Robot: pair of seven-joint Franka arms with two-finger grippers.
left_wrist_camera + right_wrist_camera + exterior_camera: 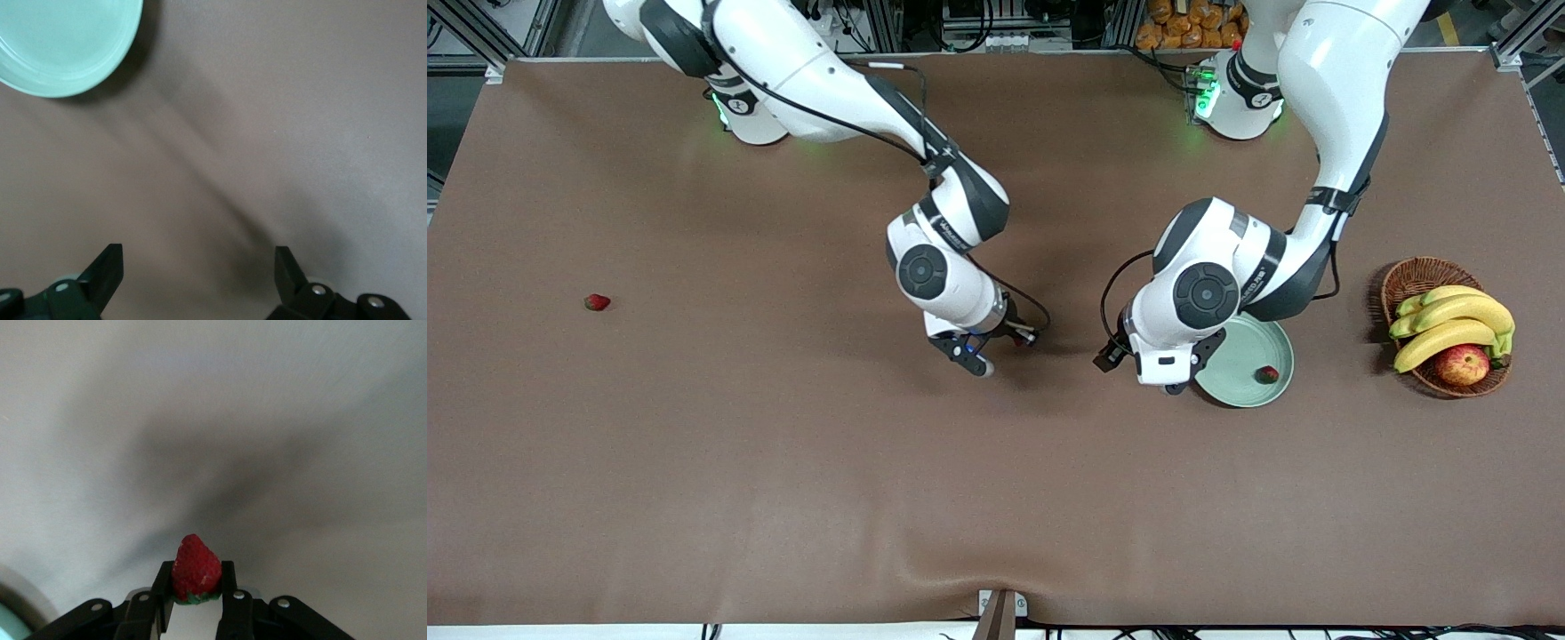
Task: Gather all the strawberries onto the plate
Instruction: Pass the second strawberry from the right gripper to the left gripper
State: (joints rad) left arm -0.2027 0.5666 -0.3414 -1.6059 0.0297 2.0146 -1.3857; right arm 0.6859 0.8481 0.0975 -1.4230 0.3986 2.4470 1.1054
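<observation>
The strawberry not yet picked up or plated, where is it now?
In the front view, that strawberry lies alone on the brown table, toward the right arm's end, away from the plate and both arms.

Strawberry in plate (1267, 374): red, dark green cap; plate (1249, 391): plain pale mint-green; lone strawberry (597, 302): red; held strawberry (196, 570): bright red, green cap; table cover (783, 480): uniform brown; basket (1409, 280): brown wicker; bananas (1449, 324): yellow; apple (1462, 364): red-yellow; arms: white, black joints.
</observation>
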